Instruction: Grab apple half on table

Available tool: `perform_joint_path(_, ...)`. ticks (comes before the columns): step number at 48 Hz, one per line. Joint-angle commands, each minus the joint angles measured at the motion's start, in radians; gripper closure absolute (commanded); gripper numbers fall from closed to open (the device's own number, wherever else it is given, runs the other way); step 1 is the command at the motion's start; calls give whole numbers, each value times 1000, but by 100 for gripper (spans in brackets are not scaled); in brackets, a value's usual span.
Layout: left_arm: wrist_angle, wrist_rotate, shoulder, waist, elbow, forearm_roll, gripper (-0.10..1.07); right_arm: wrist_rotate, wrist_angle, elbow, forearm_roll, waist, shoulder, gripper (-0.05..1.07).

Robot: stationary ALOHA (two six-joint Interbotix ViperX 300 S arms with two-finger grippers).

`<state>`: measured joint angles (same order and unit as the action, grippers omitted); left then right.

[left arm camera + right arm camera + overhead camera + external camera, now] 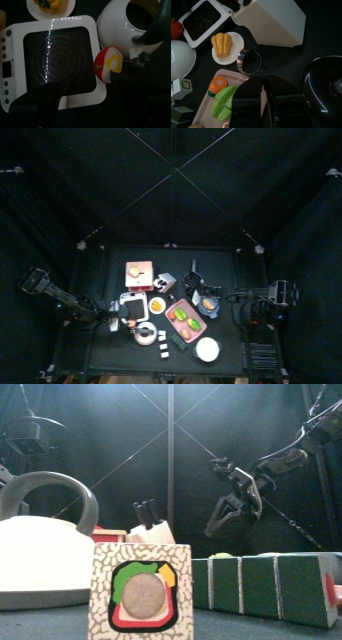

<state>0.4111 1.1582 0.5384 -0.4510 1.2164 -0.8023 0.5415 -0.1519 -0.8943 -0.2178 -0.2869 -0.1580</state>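
The worktop (100, 343) is big and dark, with many things packed in its middle. The left arm comes in low from the left side, and the right arm from the right.

A white kettle (130, 22) with a dark handle stands just beside a white hot plate (53, 60) that has a black ringed top. The apple half (107, 64), red with a white and yellow cut face, lies on the worktop at the edge of the hot plate, right by the kettle. The left fingers (83, 95) are spread wide and hang just over it. One finger is over the hot plate and the other is by the apple half. They hold nothing.

The right fingers (261, 102) are close together and hold nothing. They hang over a pink tray (208, 107) with green and orange food. Near it are a white block (271, 20), a small plate (228, 47) of yellow food and a metal ring (250, 61).
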Motion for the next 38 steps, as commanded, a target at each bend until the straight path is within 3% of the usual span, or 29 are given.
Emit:
perform_joint_path(1,-18,0,-2,-11,-28,-2,-4,2,-3,23,0,2,-12,66)
perform_joint_path(10,-31,5,-2,-31,-77,40,-4,2,-3,23,0,2,-11,66)
perform_joint_path(17,0,2,-2,-46,-140,210,-4,2,-3,23,0,2,-11,66)
perform_joint_path(20,49,-11,-3,-60,-166,270,-4,2,-3,23,0,3,-11,66)
perform_joint_path(30,394,-49,-29,-241,-270,411,-4,2,-2,26,0,3,-11,66)
perform_joint_path(38,443,-46,-72,-258,-295,483,-4,2,0,32,0,3,-8,66)
